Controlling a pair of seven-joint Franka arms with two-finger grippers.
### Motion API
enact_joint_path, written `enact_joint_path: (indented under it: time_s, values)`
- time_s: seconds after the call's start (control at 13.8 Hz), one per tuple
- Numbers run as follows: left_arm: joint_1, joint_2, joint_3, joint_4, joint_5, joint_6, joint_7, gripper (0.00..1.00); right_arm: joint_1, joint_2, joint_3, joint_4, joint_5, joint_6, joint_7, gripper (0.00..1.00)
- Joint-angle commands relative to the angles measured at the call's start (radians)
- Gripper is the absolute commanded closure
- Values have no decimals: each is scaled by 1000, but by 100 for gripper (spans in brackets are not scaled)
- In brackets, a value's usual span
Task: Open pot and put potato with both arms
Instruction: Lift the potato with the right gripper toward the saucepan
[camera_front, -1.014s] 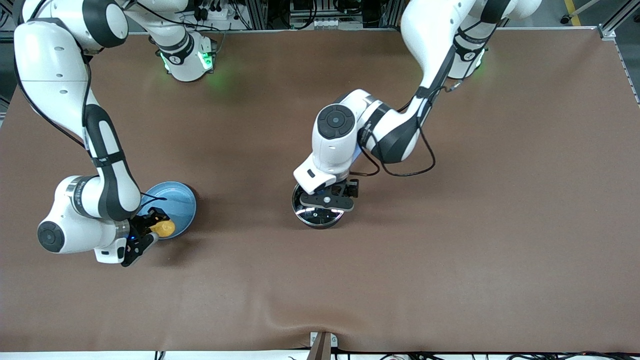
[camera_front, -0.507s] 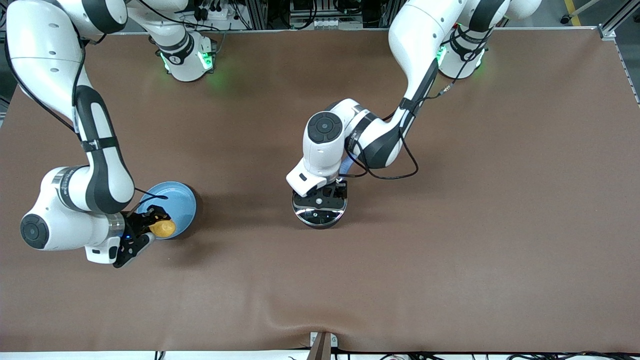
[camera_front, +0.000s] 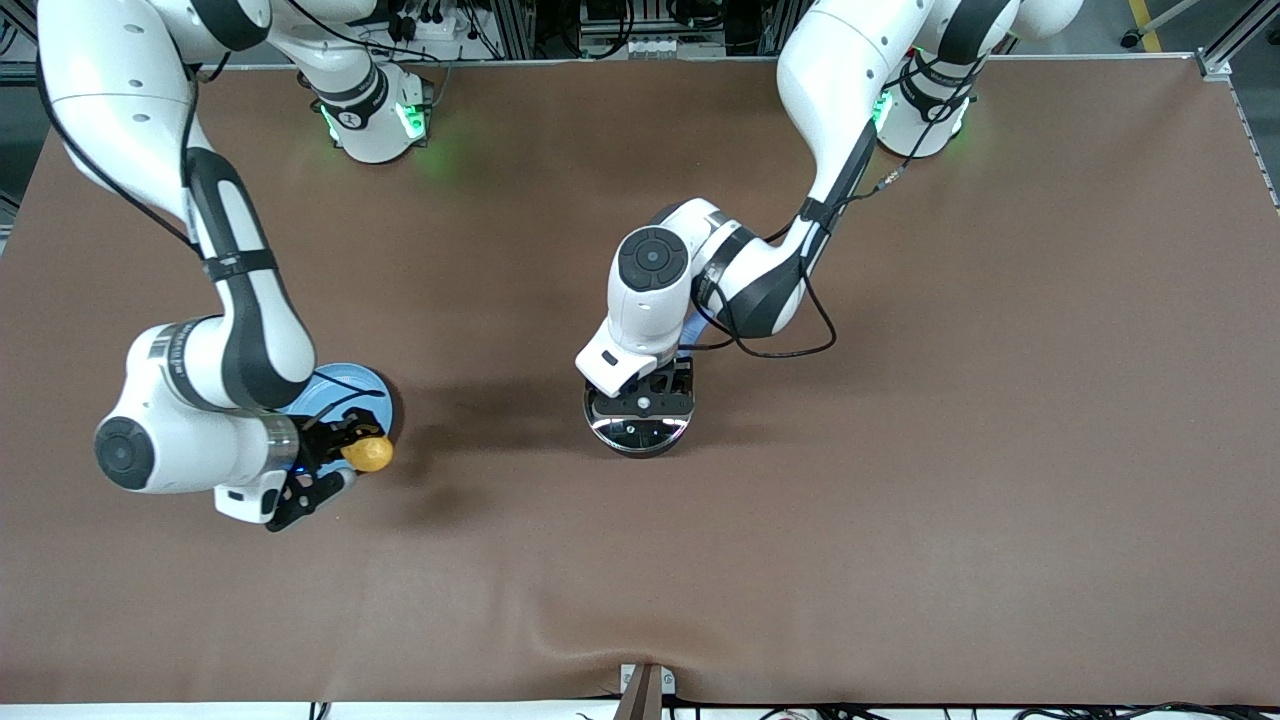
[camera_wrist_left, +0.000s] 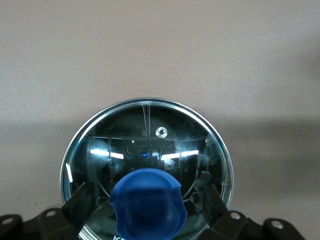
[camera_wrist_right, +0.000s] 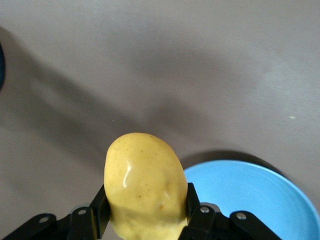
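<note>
The black pot (camera_front: 638, 432) stands mid-table with its glass lid (camera_wrist_left: 150, 140) on. My left gripper (camera_front: 643, 401) sits low over the lid. In the left wrist view, my left gripper (camera_wrist_left: 147, 206) is open, with one finger on each side of the blue knob (camera_wrist_left: 148, 202) and a gap to it on both sides. The pot's handle is mostly hidden under the left arm. My right gripper (camera_front: 352, 452) is shut on the yellow potato (camera_front: 368, 454) and holds it in the air over the plate's edge. The right wrist view shows the potato (camera_wrist_right: 144, 182) clamped between the fingers of my right gripper (camera_wrist_right: 145, 205).
A light-blue plate (camera_front: 350, 384) lies toward the right arm's end of the table, partly under the right arm; it also shows in the right wrist view (camera_wrist_right: 250, 195). Brown table surface (camera_front: 900, 450) spreads around the pot.
My right gripper has lifted the potato off the plate and moved it a little toward the pot. My left gripper turned and settled over the lid's knob, then held still.
</note>
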Motion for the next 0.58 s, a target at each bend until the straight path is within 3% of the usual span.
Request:
enact_joint_path:
  time_s: [0.0,0.51]
  values:
    - [-5,11,11,15,-21,-15,-12,6,14,-25,14,-18,42,-2,55,74]
    - [-1,15,11,12,-24,-15,-12,11,77,-41,16,-12,42,3,103,74]
